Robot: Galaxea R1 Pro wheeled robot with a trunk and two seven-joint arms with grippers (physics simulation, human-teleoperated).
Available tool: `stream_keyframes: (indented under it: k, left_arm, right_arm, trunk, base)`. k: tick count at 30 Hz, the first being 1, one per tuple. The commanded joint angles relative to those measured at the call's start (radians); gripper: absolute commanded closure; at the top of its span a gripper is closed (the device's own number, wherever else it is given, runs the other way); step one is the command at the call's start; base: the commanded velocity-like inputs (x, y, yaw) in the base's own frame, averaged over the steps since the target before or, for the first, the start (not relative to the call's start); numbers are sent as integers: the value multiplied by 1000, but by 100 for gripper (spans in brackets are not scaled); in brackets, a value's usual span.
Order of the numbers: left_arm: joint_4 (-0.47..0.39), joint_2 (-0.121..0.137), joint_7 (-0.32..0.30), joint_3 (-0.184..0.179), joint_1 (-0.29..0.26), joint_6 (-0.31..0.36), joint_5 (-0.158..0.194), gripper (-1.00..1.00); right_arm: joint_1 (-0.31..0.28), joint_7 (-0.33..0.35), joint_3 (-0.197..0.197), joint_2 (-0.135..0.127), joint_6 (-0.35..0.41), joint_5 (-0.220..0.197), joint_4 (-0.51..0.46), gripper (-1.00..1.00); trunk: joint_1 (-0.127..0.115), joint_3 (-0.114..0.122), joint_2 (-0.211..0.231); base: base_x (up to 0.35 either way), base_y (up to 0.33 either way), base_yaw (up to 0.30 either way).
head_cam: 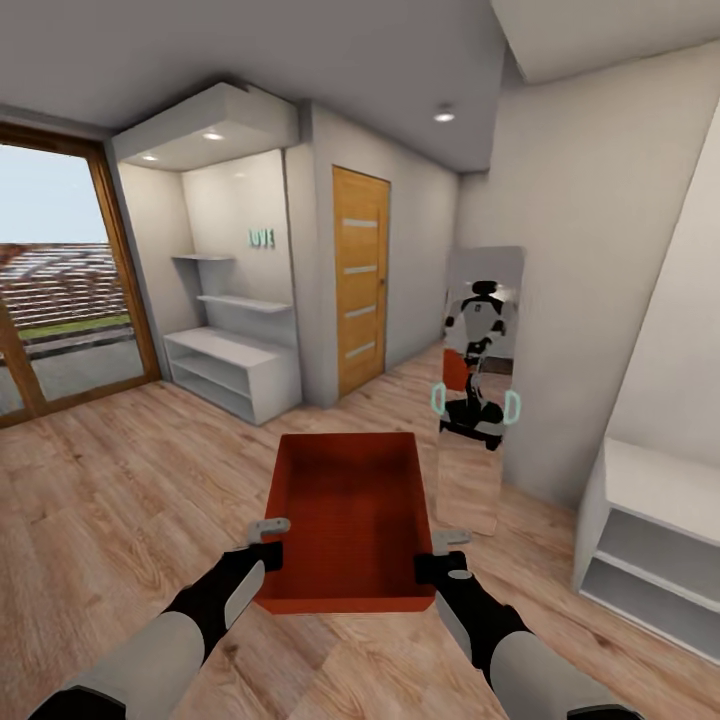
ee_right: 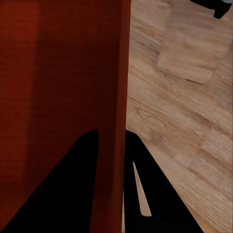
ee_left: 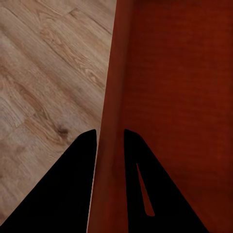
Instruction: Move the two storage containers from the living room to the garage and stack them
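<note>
Mid-carry: one storage container held off the wood floor in front of the trunk, dead centre at 6 o'clock in the head view. Left gripper clenched over the left side wall, right gripper clenched over the right side wall; wrist views show each wall pinched between the fingers. Bin is upright, open top up, looks roughly level; long axis seems to run straight ahead toward 12, near short wall facing the trunk. Wooden door at about 12, mirror at 1–2, white shelf unit at 10–11. To do this well, I'd say: keep both arms moving together at fixed spacing so neither wall slips, hold the bin level, drive slowly and steer clear of the mirror.
</note>
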Motion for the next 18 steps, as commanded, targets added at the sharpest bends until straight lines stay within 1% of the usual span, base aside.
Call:
stream_keyframes:
  k: [1,18]
  left_arm:
    - [-4,0,15,19,-2,5,-18,100]
    - [-2,-1,15,19,-2,5,-18,100]
  right_arm:
    - [1,4,14,3,8,-9,0,100]
    - [0,3,14,4,-2,-6,0,100]
  trunk:
    - [1,-1,-1]
    - [1,-1,-1]
  base:
    - [322,0,18]
    - [321,0,3]
